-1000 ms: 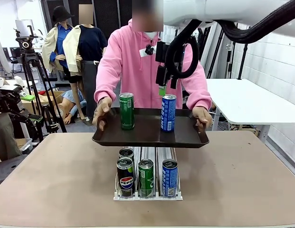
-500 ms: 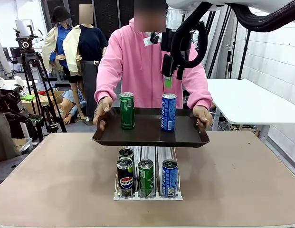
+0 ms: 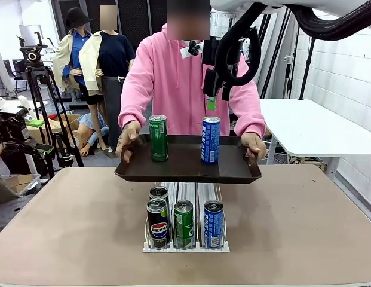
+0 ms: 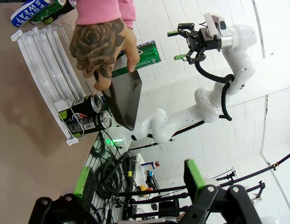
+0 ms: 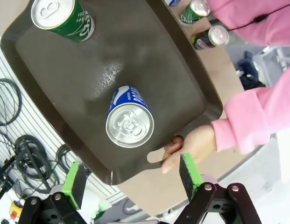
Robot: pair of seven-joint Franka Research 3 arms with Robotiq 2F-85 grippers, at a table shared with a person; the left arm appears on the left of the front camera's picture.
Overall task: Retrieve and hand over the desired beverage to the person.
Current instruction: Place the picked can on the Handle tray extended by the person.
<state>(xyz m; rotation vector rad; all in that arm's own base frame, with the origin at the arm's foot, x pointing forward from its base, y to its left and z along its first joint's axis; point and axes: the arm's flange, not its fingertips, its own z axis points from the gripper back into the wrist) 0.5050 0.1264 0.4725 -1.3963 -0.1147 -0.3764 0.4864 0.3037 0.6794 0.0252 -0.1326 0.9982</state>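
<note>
Two cans now stand on the dark tray (image 3: 185,170), which the person (image 3: 173,84) holds over the surface (image 3: 304,227). The right gripper (image 3: 212,103) has lifted clear above the blue can (image 3: 210,140), jaws wide and empty, so delivery looks done. The green can (image 3: 158,138) stands beside it. The left gripper (image 4: 137,177) is wide open, empty. The rack (image 3: 185,224) holds four more cans.

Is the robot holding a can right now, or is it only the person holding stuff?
Neither gripper holds anything: the right gripper hangs open above the blue can. The person's hands hold the dark tray by its two short ends.
</note>
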